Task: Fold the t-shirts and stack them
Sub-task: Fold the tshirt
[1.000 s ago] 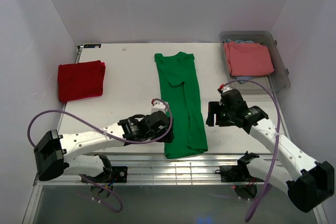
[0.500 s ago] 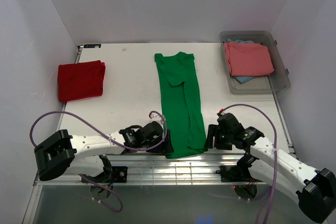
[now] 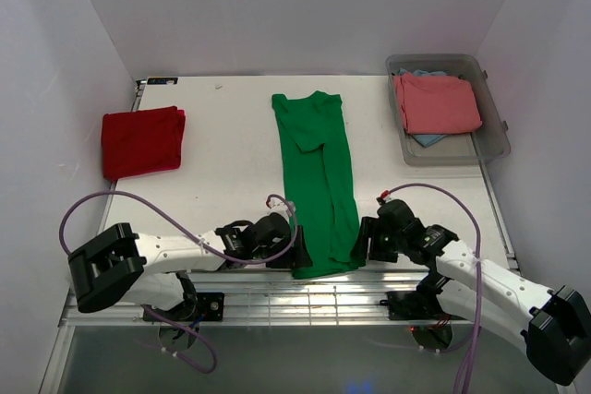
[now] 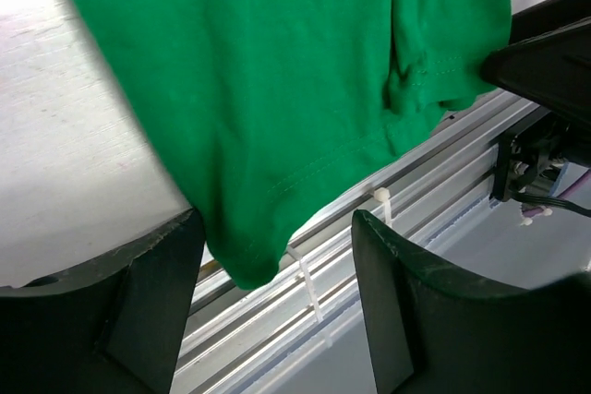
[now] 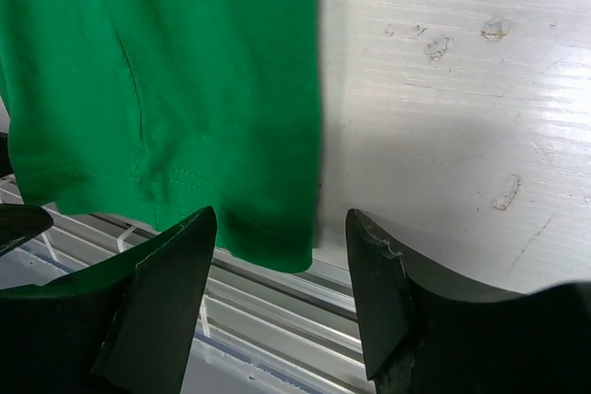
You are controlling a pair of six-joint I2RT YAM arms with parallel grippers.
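White tabletop between pale walls carries a bright green cotton t-shirt, folded into a long strip running far to near, its hem overhanging the near edge. Both arms have drawn nearer since a second ago. The left gripper now sits at the hem's left corner and the right gripper at its right corner. Each pair of fingers stands apart, astride the hem without pinching it. Unmoved are a folded deep red t-shirt at far left, and a salmon-pink t-shirt over a light blue t-shirt in the clear plastic bin at far right.
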